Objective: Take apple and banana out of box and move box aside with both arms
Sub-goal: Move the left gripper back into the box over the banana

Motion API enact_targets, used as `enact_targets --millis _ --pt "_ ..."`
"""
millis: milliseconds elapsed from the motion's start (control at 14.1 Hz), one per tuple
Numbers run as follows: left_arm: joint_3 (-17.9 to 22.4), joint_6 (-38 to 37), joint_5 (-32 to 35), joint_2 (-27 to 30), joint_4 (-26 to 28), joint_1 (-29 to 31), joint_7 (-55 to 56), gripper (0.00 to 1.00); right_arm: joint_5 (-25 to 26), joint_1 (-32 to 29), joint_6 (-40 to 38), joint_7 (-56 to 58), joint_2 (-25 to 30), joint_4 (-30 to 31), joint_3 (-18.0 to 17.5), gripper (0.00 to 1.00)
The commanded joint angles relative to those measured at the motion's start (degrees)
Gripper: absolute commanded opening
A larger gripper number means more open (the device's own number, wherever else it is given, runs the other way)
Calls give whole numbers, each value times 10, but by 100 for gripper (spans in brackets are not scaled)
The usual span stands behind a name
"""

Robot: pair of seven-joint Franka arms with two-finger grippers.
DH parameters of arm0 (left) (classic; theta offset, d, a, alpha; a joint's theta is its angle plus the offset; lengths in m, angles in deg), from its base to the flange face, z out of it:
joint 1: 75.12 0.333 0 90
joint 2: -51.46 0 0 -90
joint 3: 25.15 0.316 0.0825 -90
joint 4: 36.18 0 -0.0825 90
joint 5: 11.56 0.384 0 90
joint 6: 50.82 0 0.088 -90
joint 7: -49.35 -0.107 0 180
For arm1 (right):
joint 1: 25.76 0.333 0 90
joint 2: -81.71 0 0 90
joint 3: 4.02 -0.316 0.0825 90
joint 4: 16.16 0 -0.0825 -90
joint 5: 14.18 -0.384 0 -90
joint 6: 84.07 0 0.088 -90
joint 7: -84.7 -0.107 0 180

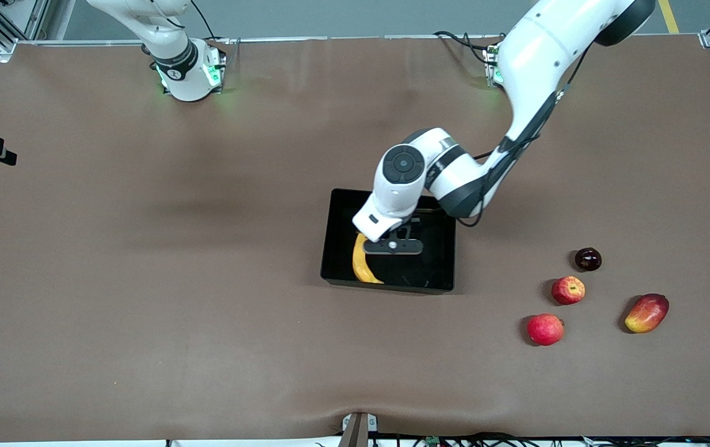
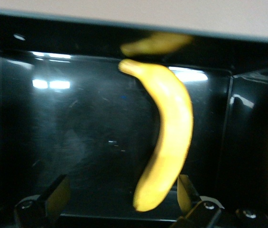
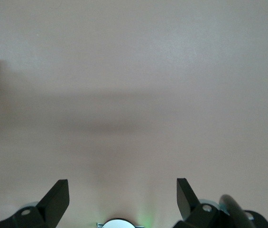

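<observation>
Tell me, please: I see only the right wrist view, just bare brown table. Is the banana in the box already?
Observer: Yes, the banana lies inside the black box.
Operator: Does the left gripper hold it?
Observer: No, the left gripper is open over the box, with the banana lying free.
Operator: And where is the apple?
Observer: The apple sits on the table toward the left arm's end, outside the box.

brown cloth-covered table [image 1: 143, 279], grey floor [image 1: 342, 18] along its upper edge

banana [image 1: 364, 264] top hidden under left arm, small dark fruit [image 1: 588, 259] unidentifiable
</observation>
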Motion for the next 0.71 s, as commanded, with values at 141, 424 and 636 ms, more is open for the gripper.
enact_targets --millis 141,424,636 --pt "5 58 4 -50 -16 -14 -5 100 -10 -9 -8 6 -5 -12 -6 100" --pt "5 95 68 -86 -16 -14 -6 100 -10 -8 -10 6 -5 -12 -6 100" --pt "5 95 73 -94 -9 -15 -6 40 -9 -8 -10 6 -6 -12 -6 100"
